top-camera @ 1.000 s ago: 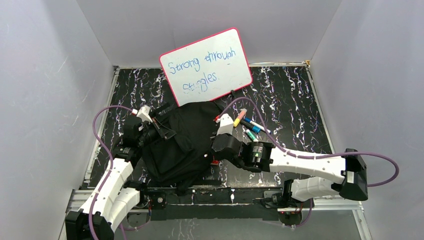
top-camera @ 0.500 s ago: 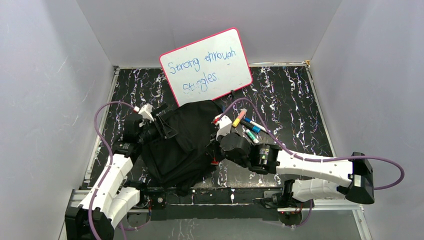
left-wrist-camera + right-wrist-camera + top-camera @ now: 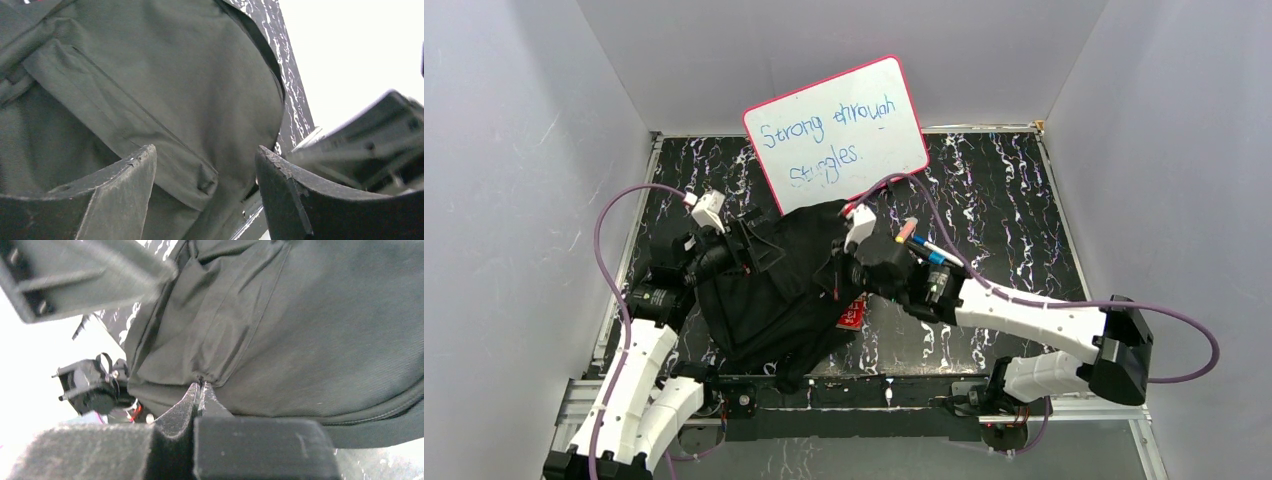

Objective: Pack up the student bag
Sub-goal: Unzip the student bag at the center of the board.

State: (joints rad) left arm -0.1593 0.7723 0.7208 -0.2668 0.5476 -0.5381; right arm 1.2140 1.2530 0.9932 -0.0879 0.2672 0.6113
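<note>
student bag [image 3: 774,290]: black, slumped on the counter [image 3: 1014,190] between my two arms, in front of the whiteboard [image 3: 836,133]. Its far edge meets the board's lower edge; I can't tell if they touch.
left jaws: wide apart at the bag's left side, fabric just beyond the tips, nothing gripped.
right jaws: pressed shut on a small pinch of fabric at the bag's right side.
markers [image 3: 921,247]: a few on the counter, just right of the bag.
red item [image 3: 852,316]: peeks out at the bag's lower right edge; can't identify it.
</note>
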